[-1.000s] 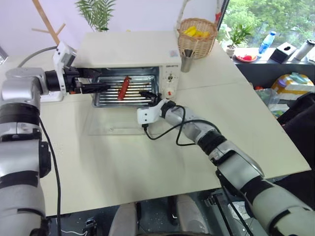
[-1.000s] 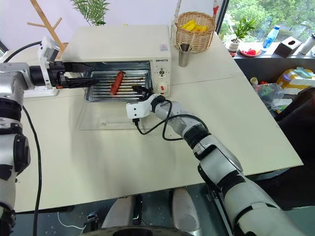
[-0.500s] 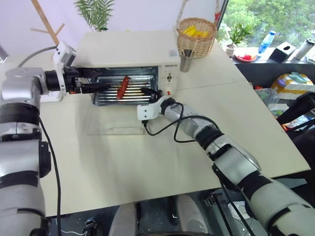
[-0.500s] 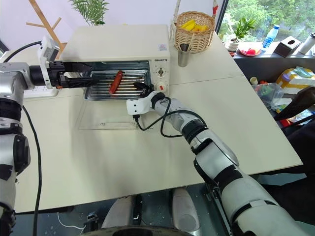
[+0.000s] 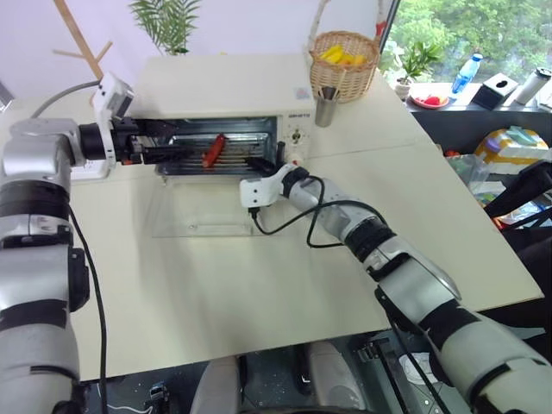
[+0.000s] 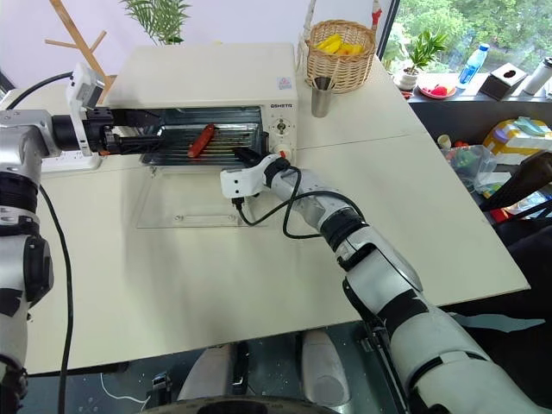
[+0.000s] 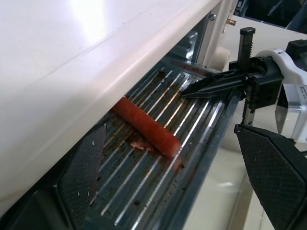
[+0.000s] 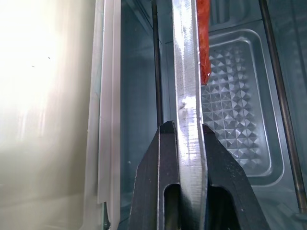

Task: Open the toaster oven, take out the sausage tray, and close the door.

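Steel tray: ribbed metal sausage tray in the cream-white toaster oven, long axis crosswise.
Right jaws: clamped on tray's front rim.
Left jaws: wide, empty, beside tray's end.

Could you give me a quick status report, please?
Right tool shut on tray rim. Left tool open beside tray. Door down flat. Nothing blocking.
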